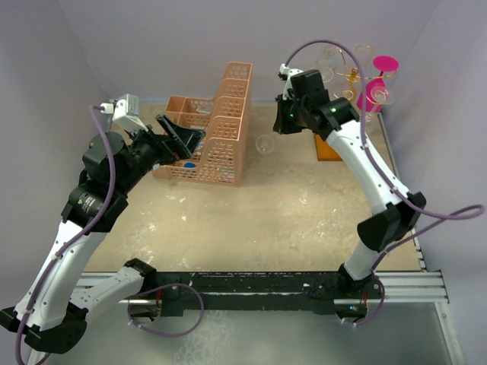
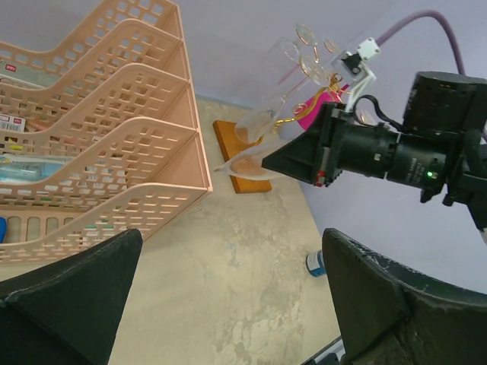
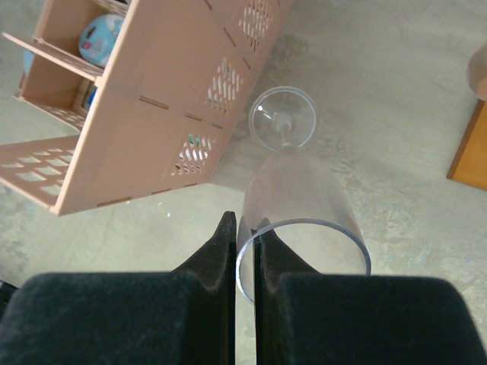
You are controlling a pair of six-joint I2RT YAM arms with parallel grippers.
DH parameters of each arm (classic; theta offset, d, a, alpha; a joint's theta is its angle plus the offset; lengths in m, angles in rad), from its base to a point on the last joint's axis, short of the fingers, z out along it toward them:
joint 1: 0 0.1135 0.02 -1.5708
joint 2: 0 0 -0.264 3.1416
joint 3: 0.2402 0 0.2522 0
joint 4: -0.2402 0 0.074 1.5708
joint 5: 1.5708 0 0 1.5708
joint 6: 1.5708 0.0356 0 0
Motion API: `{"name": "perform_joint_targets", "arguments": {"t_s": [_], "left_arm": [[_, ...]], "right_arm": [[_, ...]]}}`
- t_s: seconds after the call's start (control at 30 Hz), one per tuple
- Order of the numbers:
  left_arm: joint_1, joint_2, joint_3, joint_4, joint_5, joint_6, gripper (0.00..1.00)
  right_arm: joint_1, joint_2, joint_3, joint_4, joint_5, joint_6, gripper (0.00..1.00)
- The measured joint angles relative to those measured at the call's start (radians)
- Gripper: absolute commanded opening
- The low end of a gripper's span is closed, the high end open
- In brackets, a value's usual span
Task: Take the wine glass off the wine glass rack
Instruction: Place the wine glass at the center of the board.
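**Beige worktop below, glass clear of its stand**

Right tool [image 3: 245, 234] is clenched on the rim of the wine glass [image 3: 295, 199], one finger inside the bowl and one outside. Stem and foot point away from it. Whether the foot touches the worktop [image 3: 396, 84] I cannot tell.

A one-sided rim pinch is a thin hold, so I would move slowly, avoid twisting, and set the foot down flat before letting go.

Just left of the tool stands the peach basket [image 3: 152, 99]. To its right is the orange base of the wine glass rack [image 3: 468, 152], apart from the glass. Bare worktop lies ahead between them. Left tool [image 1: 183, 141] hangs released beyond the basket, well clear.
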Motion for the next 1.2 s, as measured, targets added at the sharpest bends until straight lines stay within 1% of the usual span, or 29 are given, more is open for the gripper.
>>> {"name": "perform_joint_targets", "arguments": {"t_s": [0.13,0.3,0.97,1.0,1.07,1.2], "left_arm": [[0.0,0.0,0.0,-0.009,0.0,0.01,0.99],[0.0,0.0,0.0,-0.027,0.001,0.022,0.99],[0.0,0.008,0.0,-0.036,0.005,0.023,0.99],[0.0,0.009,0.0,-0.036,0.005,0.023,0.99],[0.0,0.012,0.0,-0.035,0.006,0.023,0.99],[0.0,0.017,0.0,-0.035,0.01,0.023,0.99]], "right_arm": [[0.022,0.09,0.044,-0.014,0.013,-0.015,0.0],[0.034,0.161,0.051,-0.02,0.034,-0.025,0.0],[0.082,0.299,0.105,-0.027,0.083,-0.032,0.0],[0.084,0.303,0.105,-0.027,0.085,-0.032,0.01],[0.087,0.312,0.114,-0.027,0.087,-0.032,0.05],[0.093,0.327,0.129,-0.027,0.089,-0.033,0.08]]}}
